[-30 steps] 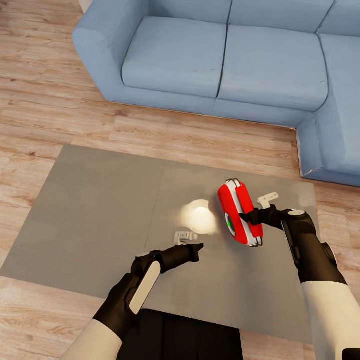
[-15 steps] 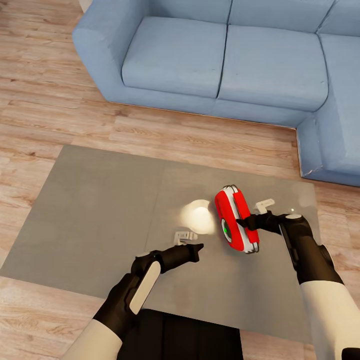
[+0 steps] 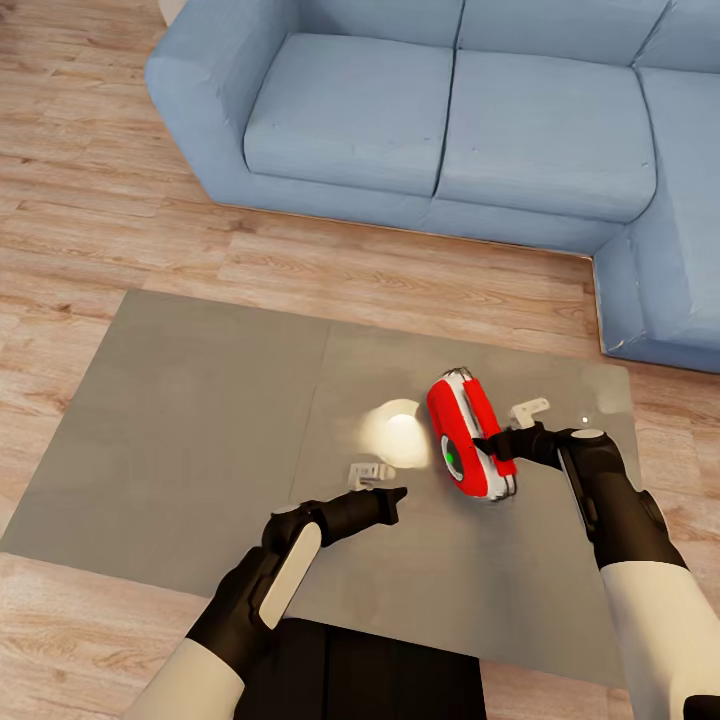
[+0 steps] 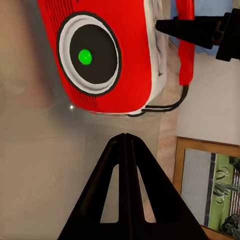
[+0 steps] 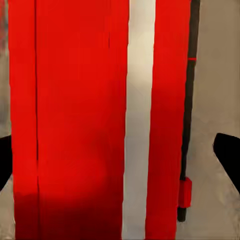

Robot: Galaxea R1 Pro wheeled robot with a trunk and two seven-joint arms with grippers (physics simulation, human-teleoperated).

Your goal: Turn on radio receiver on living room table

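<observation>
Radio receiver [image 3: 465, 435], red with white trim, tilted on the grey table [image 3: 200, 420], right of the seam, beside a bright glare spot. Right gripper [image 3: 487, 443] against its side, fingers spread around the body. Left gripper [image 3: 397, 494] near the table's front, fingers pressed together, apart from the radio. Blue sofa [image 3: 450, 110] beyond, on wood plank floor [image 3: 90, 210].

Left wrist: closed fingertips [image 4: 125, 137] just short of the round dial [image 4: 89, 55], green dot at centre.

Right wrist: red body [image 5: 75, 120] between spread fingers [image 5: 227, 150].

Red radio receiver [image 3: 466, 436] with white trim, green-lit dial, standing tilted on glossy grey table [image 3: 190, 410].
</observation>
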